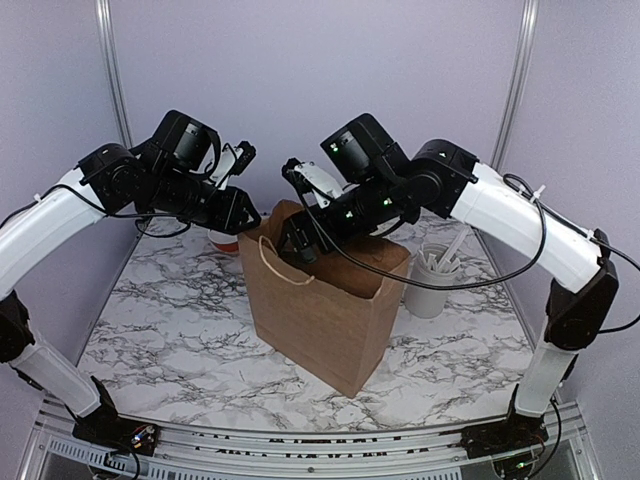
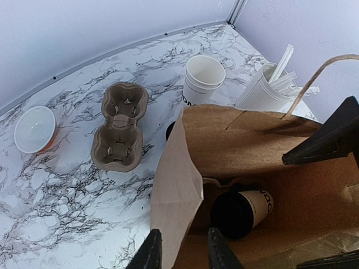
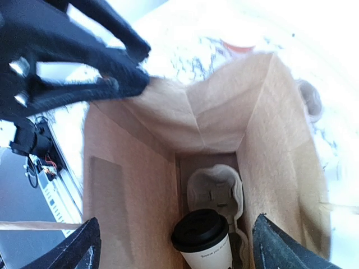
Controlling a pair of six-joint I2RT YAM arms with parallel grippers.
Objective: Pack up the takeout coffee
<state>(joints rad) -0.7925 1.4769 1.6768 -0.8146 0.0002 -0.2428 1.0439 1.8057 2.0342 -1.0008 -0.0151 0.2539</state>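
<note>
The top view shows the bag point(image 1: 330, 300) only from outside, standing on the table point(image 1: 170, 330) with both grippers at its mouth, and its contents are hidden there. The wrist views look in. The coffee point(image 3: 201, 232) sits at the bottom, black lid toward the opening, just beside a pale pulp tray point(image 3: 216, 189). The cup's lower part is cut off in the right wrist view.

The right gripper point(image 3: 175, 218) hangs in the mouth, jaws wide, holding nothing. The left gripper point(image 2: 184, 241) straddles the bag's wall with a narrow gap; I cannot tell whether it pinches the paper.

The left wrist view also shows what lies outside the bag: a carrier point(image 2: 119, 126), stacked cups point(image 2: 203, 78), a cylinder of utensils point(image 2: 261, 92) and a small bowl point(image 2: 35, 129).
</note>
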